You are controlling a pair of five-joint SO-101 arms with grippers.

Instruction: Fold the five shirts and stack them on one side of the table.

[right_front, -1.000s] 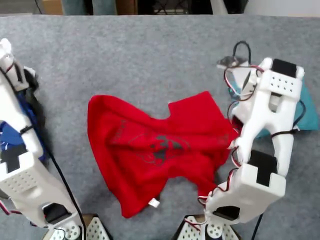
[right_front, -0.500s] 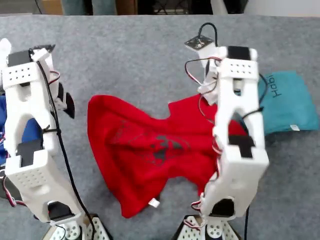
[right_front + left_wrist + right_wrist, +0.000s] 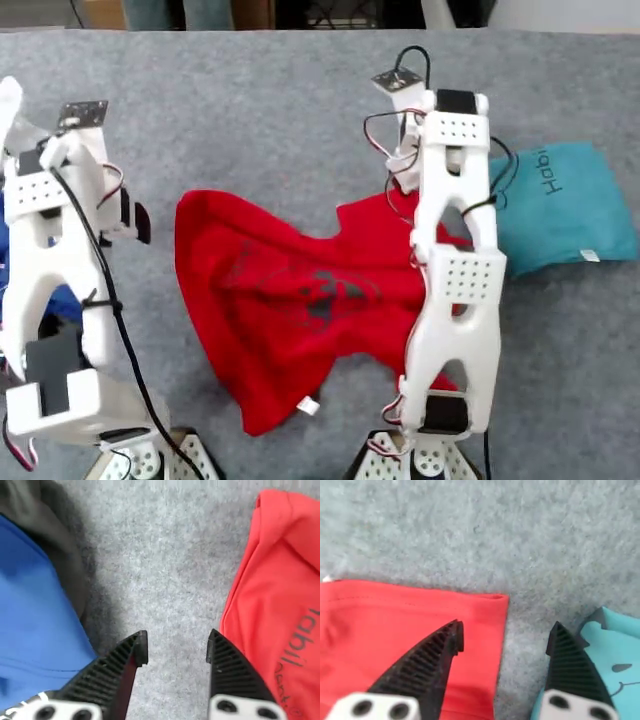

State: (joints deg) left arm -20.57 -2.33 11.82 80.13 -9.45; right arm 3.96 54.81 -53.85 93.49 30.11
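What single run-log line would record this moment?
left gripper: open, beside red shirt | right gripper: open, above red shirt's corner | teal shirt: folded

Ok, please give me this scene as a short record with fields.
red shirt: unfolded, crumpled, middle of the grey table
teal shirt: folded, right of the red shirt
blue shirt: left edge, dark cloth beside it
left gripper: open, over bare table between blue and red shirts
right gripper: open, above the red shirt's corner, near teal shirt
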